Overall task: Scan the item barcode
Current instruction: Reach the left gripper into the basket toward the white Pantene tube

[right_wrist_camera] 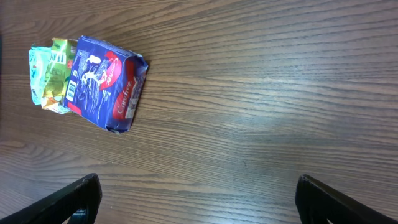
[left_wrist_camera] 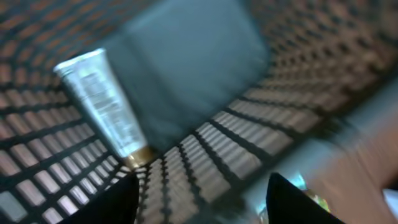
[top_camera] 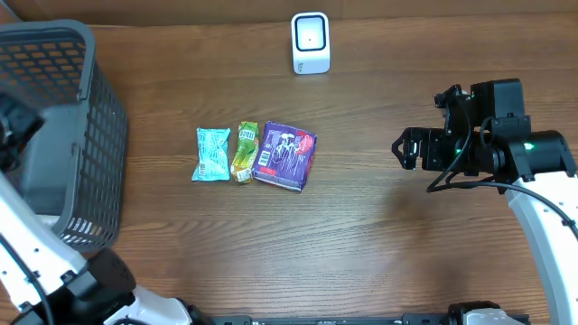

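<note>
A silver tube (left_wrist_camera: 102,102) lies on the solid floor of the dark basket (top_camera: 99,135) at the table's left. My left gripper (left_wrist_camera: 202,205) hangs over it in a blurred view, open with nothing between its fingers. A teal packet (top_camera: 213,153), a green packet (top_camera: 245,151) and a purple packet (top_camera: 284,154) lie side by side mid-table. The white scanner (top_camera: 310,42) stands at the back. My right gripper (top_camera: 408,149) hovers open to the right of the packets. The right wrist view shows the purple packet (right_wrist_camera: 102,84) at upper left, barcode side up.
The basket's tall mesh walls surround the left gripper. Bare wooden table (right_wrist_camera: 261,93) lies under and around the right gripper (right_wrist_camera: 199,202). The left arm's white link (top_camera: 27,253) runs along the front left edge.
</note>
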Tool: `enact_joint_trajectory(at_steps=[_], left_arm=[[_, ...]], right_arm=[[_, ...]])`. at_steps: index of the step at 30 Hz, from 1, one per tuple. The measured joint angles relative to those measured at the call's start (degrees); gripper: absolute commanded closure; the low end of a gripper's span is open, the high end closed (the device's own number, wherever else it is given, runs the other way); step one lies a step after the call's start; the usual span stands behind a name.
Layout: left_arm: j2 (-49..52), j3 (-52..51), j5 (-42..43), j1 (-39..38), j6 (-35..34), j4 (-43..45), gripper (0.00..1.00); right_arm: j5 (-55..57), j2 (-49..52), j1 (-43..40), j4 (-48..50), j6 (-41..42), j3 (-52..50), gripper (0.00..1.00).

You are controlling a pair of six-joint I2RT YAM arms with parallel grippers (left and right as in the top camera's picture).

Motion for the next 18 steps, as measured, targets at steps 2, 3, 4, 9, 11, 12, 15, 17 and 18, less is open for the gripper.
enact_joint_trajectory(at_steps=[2,3,4,9,11,12,15,17,18], left_arm=[[0.0,-4.1,-0.4,2.4,-1.4,2.5,0.41],[0.0,-6.7,-0.6,3.1,-2.0,4.2,0.42],[0.1,-9.1,-0.6,3.7,-2.5,5.6,0.42],[0.2,-22.8,-0.8,6.3,-4.6,13.2,0.3],[0.3,-26.9,-1.0,7.5,-5.3,15.4,0.25],[0.4,-28.8,-1.1,8.0,-5.6,16.5,0.24],[0.4,-33.7,-2.6,9.5,-5.7,20.0,0.14],[0.4,-36.8,-3.7,10.1,-6.1,23.0,0.11],[0.4,-38.4,-4.1,10.3,-6.2,24.6,0.1]], right_arm=[[0.0,0.0,0.0,0.0,0.0,0.0,0.0],[0.0,0.0,0.0,0.0,0.0,0.0,0.0],[0.0,0.0,0.0,0.0,0.0,0.0,0.0],[0.0,0.0,0.0,0.0,0.0,0.0,0.0],[0.0,0.0,0.0,0.0,0.0,0.0,0.0],[0.0,0.0,0.0,0.0,0.0,0.0,0.0],[0.0,0.0,0.0,0.0,-0.1,0.0,0.0],[0.0,0.0,0.0,0.1,0.0,0.0,0.0],[0.0,0.0,0.0,0.1,0.0,0.0,0.0]])
